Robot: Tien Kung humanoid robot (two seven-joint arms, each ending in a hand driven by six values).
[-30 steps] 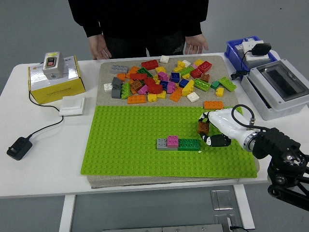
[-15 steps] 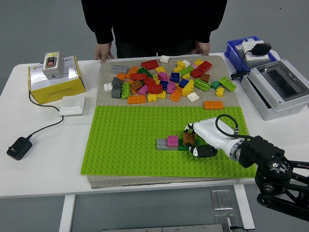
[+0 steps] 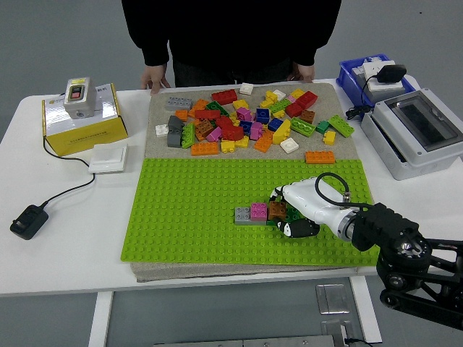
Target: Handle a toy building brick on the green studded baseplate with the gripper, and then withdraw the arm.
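Right robot hand [image 3: 293, 211]: white, reaching in from the lower right over the green studded baseplate [image 3: 195, 210]; fingers curled down and pinching a brown brick [image 3: 278, 210].
Brown brick: held between the fingers, sitting low on the row of bricks on the baseplate, just right of the pink brick [image 3: 258, 212]; whether fully pressed onto the studs cannot be told.
Row on baseplate: grey brick [image 3: 242, 215] at the left, pink brick touching it, then the brown brick; a dark green brick [image 3: 292, 214] partly hidden under the robot hand.
Baseplate position: on the near half of a beige mat [image 3: 155, 116], in the middle of the white worktop [image 3: 65, 238].
Loose bricks [image 3: 249, 123]: a mixed heap of red, yellow, green, orange, blue and grey pieces on the far half of the mat, well apart from the robot hand; one orange brick [image 3: 319, 157] alone near the baseplate's far right edge.
Left side of worktop: yellow box [image 3: 83, 119] with a grey switch on top, white wall switch [image 3: 108, 157] beside it, black plug [image 3: 27, 222] on a cable.
Right side of worktop: blue bin [image 3: 352, 74] and grey enclosure [image 3: 416, 130].
Person: standing at the far side in dark clothing, both hands [image 3: 155, 76] resting at the worktop's far edge, touching no bricks.
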